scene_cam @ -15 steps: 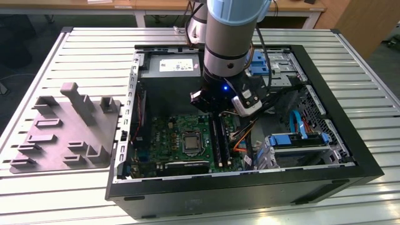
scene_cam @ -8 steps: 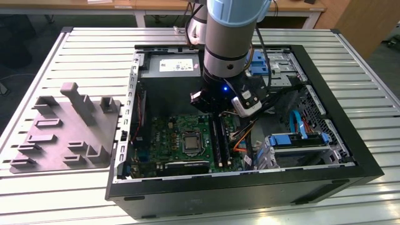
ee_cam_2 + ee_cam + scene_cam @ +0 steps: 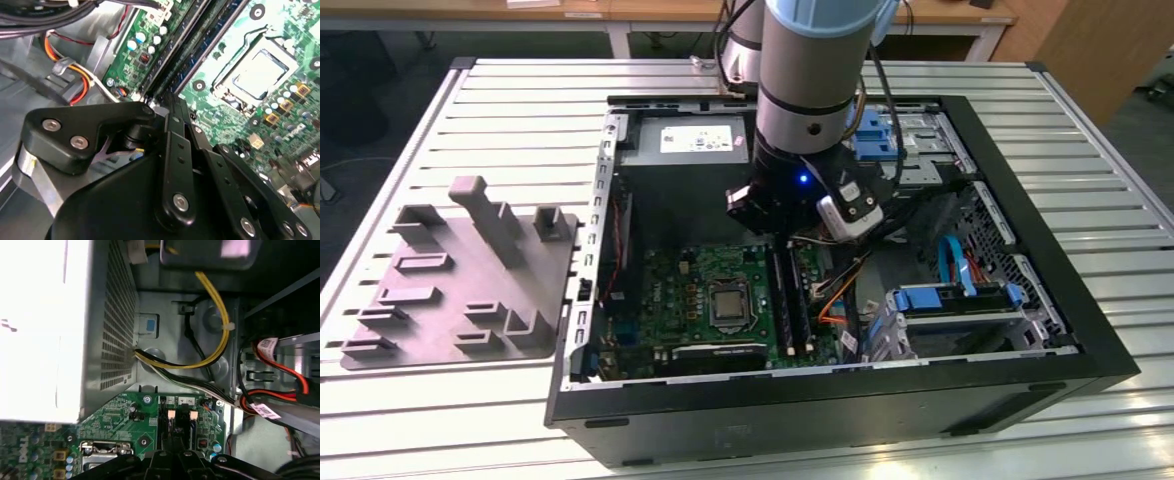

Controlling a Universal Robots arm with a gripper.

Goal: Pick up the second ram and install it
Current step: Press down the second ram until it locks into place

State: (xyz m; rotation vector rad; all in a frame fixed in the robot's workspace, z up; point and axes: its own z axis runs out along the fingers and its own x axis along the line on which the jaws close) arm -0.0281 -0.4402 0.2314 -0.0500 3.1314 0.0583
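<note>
Nearest in the exterior view, one black computer case [image 3: 841,400] lying open on one slatted metal table [image 3: 480,100]. Beside it, toward the exterior view's left and apart from the case wall, one grey fixture plate [image 3: 454,290] with upright blocks. Inside the case, one green motherboard [image 3: 680,300] carrying one square processor socket [image 3: 724,303]; just beside that socket, toward the exterior view's right, two long dark strips running side by side away from the camera. Taken here as the second ram [image 3: 787,295], the dark stick lying along a slot [image 3: 197,47] straight under the tool, apparently seated rather than lifted, though too dark to tell stick from slot with any certainty. Orange cables [image 3: 834,300] next to the strips, then two blue drive carriers, one low [image 3: 961,295] and one farther back [image 3: 874,130]. Over the far end of the strips, one gripper [image 3: 781,235] hanging from one grey arm [image 3: 807,70], tip right down at the slots in both wrist views [image 3: 167,105] [image 3: 172,445]; clamped on the stick or merely pressed against it, cannot say. Two pale latch tabs [image 3: 171,415] at the slot ends just beyond the tip. Farther on, one grey power-supply box [image 3: 687,140] against the rear wall, with yellow cable [image 3: 215,305] looping past its perforated side. Farthest off, wooden desks [image 3: 654,12].
</note>
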